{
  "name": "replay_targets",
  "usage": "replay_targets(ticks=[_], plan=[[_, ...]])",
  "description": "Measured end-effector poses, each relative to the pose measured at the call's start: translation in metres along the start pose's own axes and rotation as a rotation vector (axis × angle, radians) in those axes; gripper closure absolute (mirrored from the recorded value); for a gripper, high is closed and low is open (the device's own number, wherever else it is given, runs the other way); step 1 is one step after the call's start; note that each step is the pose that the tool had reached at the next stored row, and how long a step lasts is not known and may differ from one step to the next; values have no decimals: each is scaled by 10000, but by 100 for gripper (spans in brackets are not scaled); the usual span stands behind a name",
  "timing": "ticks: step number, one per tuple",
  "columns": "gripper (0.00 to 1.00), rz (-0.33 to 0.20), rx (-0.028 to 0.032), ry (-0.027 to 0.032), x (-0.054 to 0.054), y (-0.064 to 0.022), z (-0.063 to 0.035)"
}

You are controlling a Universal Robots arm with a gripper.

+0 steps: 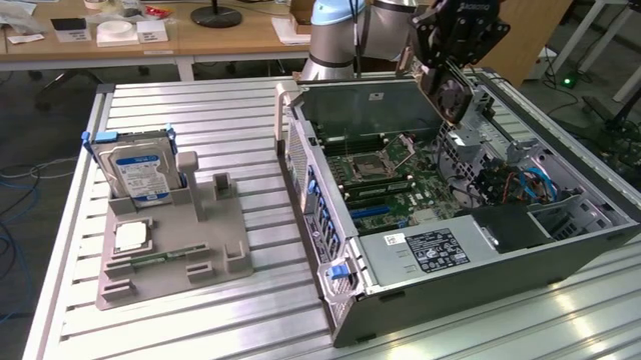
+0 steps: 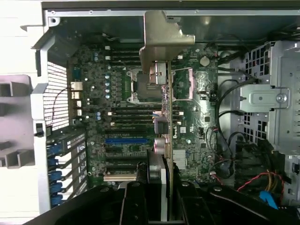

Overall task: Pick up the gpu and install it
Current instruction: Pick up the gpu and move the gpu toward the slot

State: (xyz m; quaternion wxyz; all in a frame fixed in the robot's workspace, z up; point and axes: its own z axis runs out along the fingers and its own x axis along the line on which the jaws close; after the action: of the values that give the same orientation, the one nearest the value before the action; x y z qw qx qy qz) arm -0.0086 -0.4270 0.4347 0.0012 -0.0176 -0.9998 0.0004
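Pinching the thin, dark, flat gpu card (image 2: 168, 108) in our part-closed black gripper (image 2: 161, 199), we judge it light, stiff, fragile: edges only.

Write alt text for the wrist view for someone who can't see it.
The gripper holds the gpu edge-on over the motherboard of an open computer case. The card's metal bracket is at the end farthest from the gripper.

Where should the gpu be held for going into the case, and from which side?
By its upper edge, from above, jaws on the two flat faces, as the gripper holds the gpu now. The thin card hangs edge-on over the motherboard, so its lower edge and bracket are free.
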Motion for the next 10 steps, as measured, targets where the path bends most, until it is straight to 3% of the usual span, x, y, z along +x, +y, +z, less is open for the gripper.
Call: replay_targets(ticks=[2, 10], plan=[[72, 8, 1, 1, -57, 2, 4], [72, 9, 1, 1, -58, 2, 5]])
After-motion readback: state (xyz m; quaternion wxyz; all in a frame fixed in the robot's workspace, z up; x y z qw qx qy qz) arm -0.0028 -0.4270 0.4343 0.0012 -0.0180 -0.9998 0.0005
